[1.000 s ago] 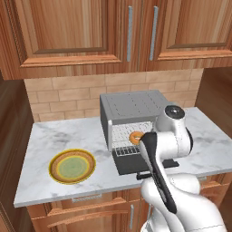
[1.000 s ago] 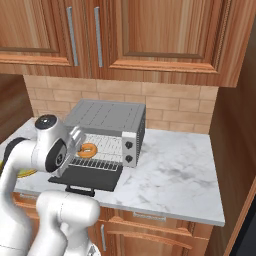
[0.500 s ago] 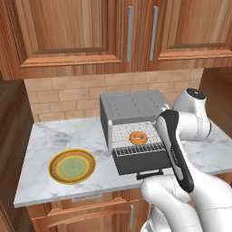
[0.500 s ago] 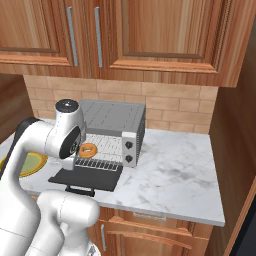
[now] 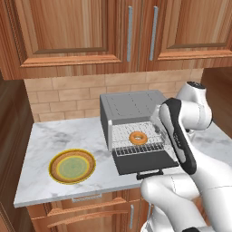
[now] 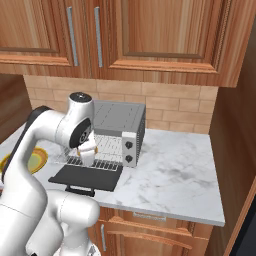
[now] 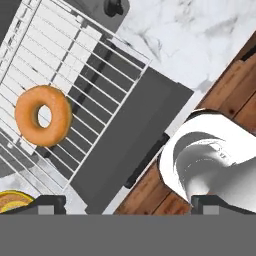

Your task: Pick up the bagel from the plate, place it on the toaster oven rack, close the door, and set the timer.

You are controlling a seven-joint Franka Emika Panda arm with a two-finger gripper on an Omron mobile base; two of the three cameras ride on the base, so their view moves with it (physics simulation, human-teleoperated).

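So we have the bagel [image 5: 138,137] on the toaster oven rack [image 5: 149,140], the door [image 5: 146,161] open and the timer unset; the gripper is [image 6: 88,155] spread wide.

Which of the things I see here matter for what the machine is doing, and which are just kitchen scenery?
Part of the job:
bagel, lying on the toaster oven rack
door, folded down open
plate, left on the counter
knobs on the oven's front, presumably the timer

Just scenery:
wall cabinets
brick backsplash
marble counter
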